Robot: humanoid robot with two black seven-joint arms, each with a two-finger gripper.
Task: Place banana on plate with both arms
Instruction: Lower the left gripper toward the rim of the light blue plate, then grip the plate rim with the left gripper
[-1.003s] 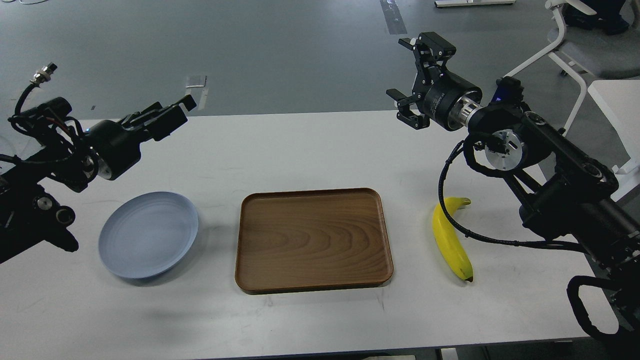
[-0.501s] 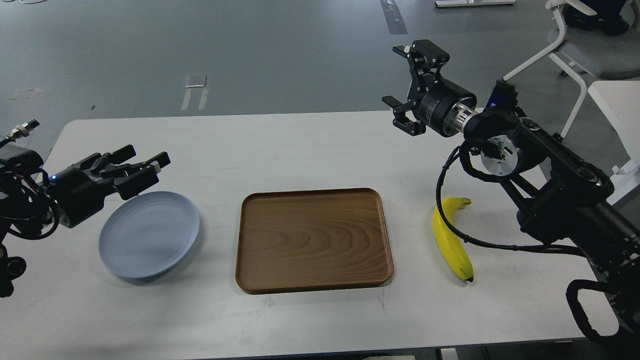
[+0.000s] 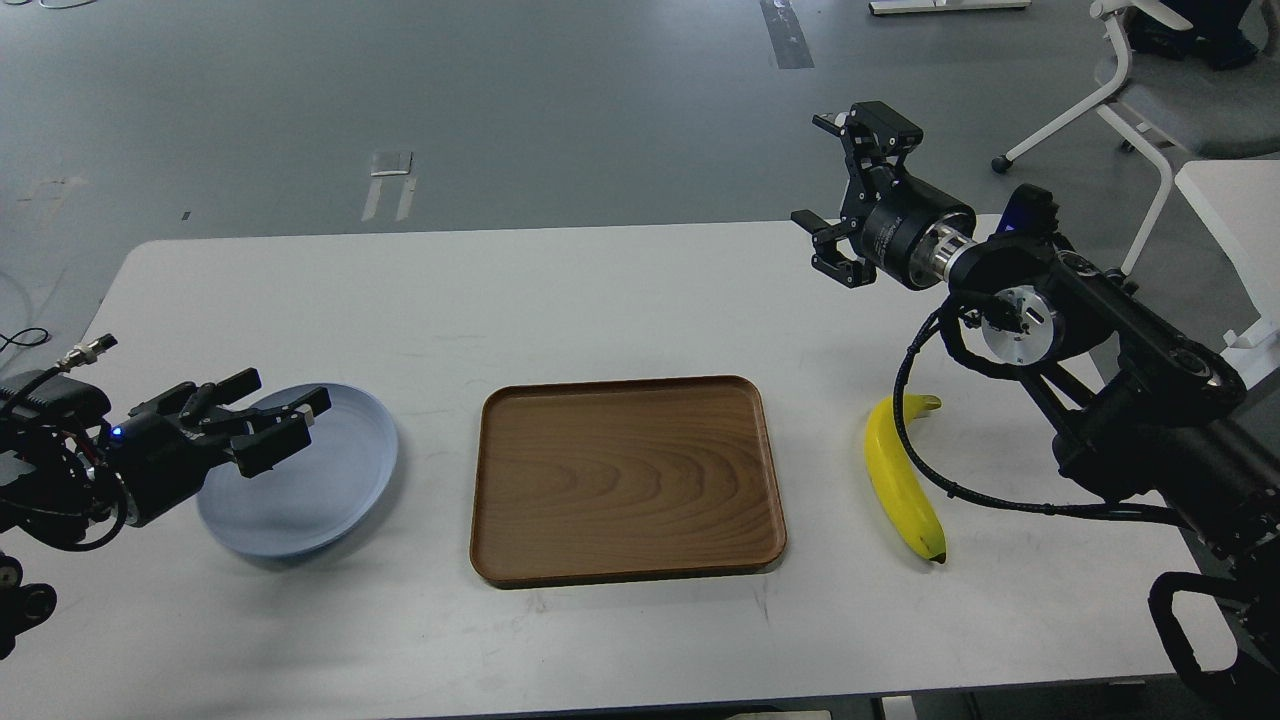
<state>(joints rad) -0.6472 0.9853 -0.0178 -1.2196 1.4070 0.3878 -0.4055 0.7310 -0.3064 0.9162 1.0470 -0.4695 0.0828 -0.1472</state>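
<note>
The yellow banana (image 3: 900, 482) lies on the white table at the right, stem end pointing away, with a black cable of my right arm crossing it. The pale blue-grey plate (image 3: 320, 480) sits on the table at the left. My left gripper (image 3: 262, 415) is open and empty, hovering over the plate's left part. My right gripper (image 3: 848, 195) is open and empty, held high above the table's far right, well behind the banana.
A brown wooden tray (image 3: 627, 478) lies empty in the middle of the table (image 3: 560, 290), between plate and banana. A white chair (image 3: 1150, 90) and another white table edge (image 3: 1230, 210) stand beyond the right side.
My left gripper has dropped and moved toward me, from above the table's far left down over the plate. My right gripper has shifted slightly right and lower. Banana, plate and tray have not moved.
</note>
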